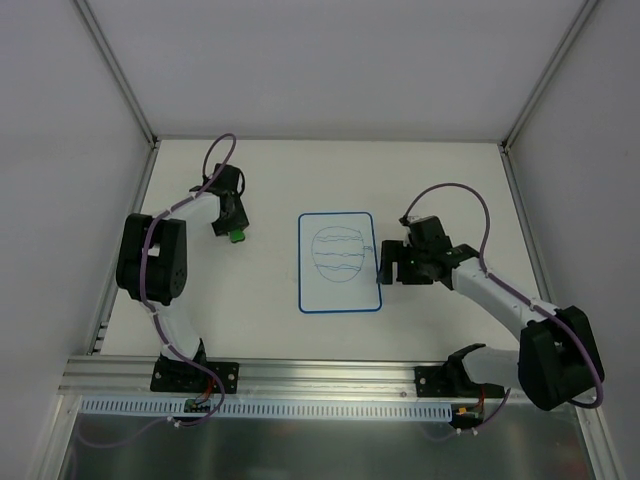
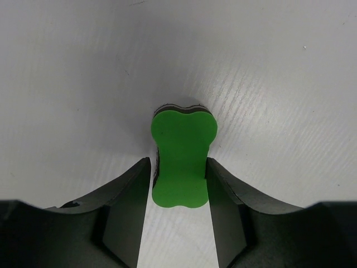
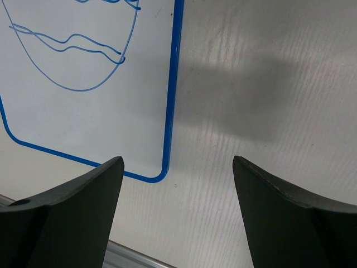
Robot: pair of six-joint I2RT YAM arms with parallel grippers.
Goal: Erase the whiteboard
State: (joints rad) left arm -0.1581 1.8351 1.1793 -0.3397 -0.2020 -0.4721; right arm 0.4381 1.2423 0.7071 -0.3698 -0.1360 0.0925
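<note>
The whiteboard [image 1: 340,262] lies flat mid-table, white with a thin blue border, bearing a blue circle with wavy lines. In the right wrist view its corner and scribbles [image 3: 83,111] show at upper left. My right gripper [image 1: 383,262] is open and empty at the board's right edge, its jaws [image 3: 178,167] straddling bare table beside the board's corner. My left gripper [image 1: 233,228] is at the far left, shut on a small green block eraser [image 2: 183,162] with a dark underside. The block [image 1: 236,236] sits between the fingertips against the table.
A white table top [image 1: 450,180] with white walls on the left, right and back. An aluminium rail [image 1: 330,372] runs along the near edge by the arm bases. Both arms' purple cables loop above them.
</note>
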